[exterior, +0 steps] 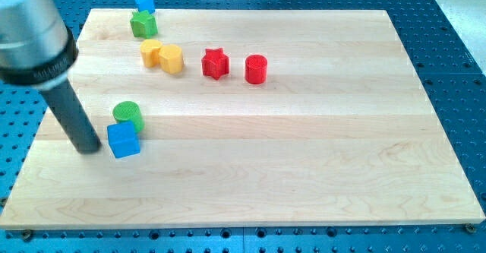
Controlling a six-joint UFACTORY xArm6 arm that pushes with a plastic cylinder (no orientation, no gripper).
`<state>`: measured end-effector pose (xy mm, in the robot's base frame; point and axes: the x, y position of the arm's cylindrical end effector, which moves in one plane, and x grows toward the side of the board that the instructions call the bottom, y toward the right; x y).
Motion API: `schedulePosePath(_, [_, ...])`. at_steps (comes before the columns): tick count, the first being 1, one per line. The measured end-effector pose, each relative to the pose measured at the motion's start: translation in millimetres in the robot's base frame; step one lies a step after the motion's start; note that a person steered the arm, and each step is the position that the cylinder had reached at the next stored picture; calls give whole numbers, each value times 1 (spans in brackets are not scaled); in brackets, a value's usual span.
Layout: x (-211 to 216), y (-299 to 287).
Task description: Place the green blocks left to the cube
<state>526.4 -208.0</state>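
The job is looking only partly done. My tip is resting on the bench near its left edge, just beside the left face of the blue cube. There are no fingers on this rod, so there is nothing to be open or closed.

The green cylinder is sitting just behind the cube, touching its upper edge, toward the view's top more than to the left, so I judge it is not yet placed. The green star-like block is waiting far away near the top left corner, just below another small blue block. It needs a long push down.

Both green blocks are looking small, bright and matte; the cylinder is standing upright.

Further right, two yellow blocks, a red star and a red cylinder are lying in a row and are not concerned.
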Motion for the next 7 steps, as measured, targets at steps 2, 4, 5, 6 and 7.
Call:
schedulePosePath(2, [-18,148])
schedulePosePath(4, [-12,41])
schedulePosePath(5, [-20,-17])
schedulePosePath(6, [-54,20])
schedulePosePath(7, [-52,97])
